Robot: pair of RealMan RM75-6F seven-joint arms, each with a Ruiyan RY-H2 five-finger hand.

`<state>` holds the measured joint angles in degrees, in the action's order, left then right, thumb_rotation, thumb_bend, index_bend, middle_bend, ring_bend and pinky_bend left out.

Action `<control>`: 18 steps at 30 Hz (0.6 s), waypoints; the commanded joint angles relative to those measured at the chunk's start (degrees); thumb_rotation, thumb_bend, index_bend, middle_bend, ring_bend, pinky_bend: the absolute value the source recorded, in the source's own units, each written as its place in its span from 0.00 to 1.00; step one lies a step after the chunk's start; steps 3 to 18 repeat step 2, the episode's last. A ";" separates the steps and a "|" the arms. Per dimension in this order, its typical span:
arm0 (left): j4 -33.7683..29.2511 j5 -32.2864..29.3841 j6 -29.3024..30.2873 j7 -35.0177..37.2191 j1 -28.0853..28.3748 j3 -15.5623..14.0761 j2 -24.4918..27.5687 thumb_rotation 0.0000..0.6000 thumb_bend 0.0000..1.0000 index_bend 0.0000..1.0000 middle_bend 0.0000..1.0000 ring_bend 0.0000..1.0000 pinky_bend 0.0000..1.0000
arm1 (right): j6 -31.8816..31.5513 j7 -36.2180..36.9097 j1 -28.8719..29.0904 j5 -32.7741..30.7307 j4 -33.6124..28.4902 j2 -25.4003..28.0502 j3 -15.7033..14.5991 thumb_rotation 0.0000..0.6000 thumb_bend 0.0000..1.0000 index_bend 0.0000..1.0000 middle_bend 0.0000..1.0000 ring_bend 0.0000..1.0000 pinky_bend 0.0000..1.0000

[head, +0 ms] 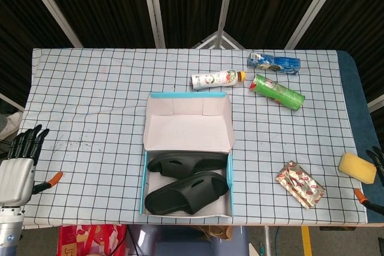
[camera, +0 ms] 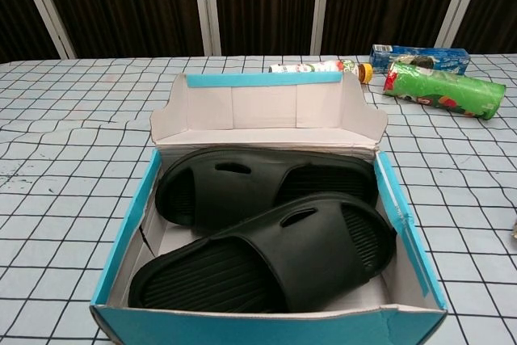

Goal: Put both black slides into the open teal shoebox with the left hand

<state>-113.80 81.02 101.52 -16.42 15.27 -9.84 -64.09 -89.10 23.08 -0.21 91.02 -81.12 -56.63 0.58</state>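
Teal shoebox [head: 146,172]: lower centre of the head view, lid hinged back and lying open. Contents: upper black slide [head: 186,163] and lower black slide [head: 187,193], side by side, the lower one overlapping the upper; both sit fully inside, so the task reads as complete.

Left hand [head: 17,169]: lower left edge of the frame, above the checked surface [head: 90,106], fingers [head: 27,141] straight and apart, holding nothing, well apart from the box; likely parked clear.

Right hand [head: 375,181]: only dark tips at the right edge; the hand is open.

Yellow sponge [head: 357,167]: right edge, near those tips.
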 commanded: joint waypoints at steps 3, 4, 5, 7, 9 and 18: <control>1.53 0.59 -1.35 2.91 -1.68 1.04 1.89 1.00 0.26 0.00 0.00 0.00 0.00 | 0.08 -0.98 0.21 0.32 -0.50 -0.02 -0.06 1.00 0.31 0.07 0.02 0.00 0.00; 1.53 0.59 -1.35 2.91 -1.68 1.04 1.89 1.00 0.26 0.00 0.00 0.00 0.00 | 0.08 -0.98 0.21 0.32 -0.50 -0.02 -0.06 1.00 0.31 0.07 0.02 0.00 0.00; 1.53 0.59 -1.35 2.91 -1.68 1.04 1.89 1.00 0.26 0.00 0.00 0.00 0.00 | 0.08 -0.98 0.21 0.32 -0.50 -0.02 -0.06 1.00 0.31 0.07 0.02 0.00 0.00; 1.53 0.59 -1.35 2.91 -1.68 1.04 1.89 1.00 0.26 0.00 0.00 0.00 0.00 | 0.08 -0.98 0.21 0.32 -0.50 -0.02 -0.06 1.00 0.31 0.07 0.02 0.00 0.00; 1.53 0.59 -1.35 2.91 -1.68 1.04 1.89 1.00 0.26 0.00 0.00 0.00 0.00 | 0.08 -0.98 0.21 0.32 -0.50 -0.02 -0.06 1.00 0.31 0.07 0.02 0.00 0.00; 1.53 0.59 -1.35 2.91 -1.68 1.04 1.89 1.00 0.26 0.00 0.00 0.00 0.00 | 0.08 -0.98 0.21 0.32 -0.50 -0.02 -0.06 1.00 0.31 0.07 0.02 0.00 0.00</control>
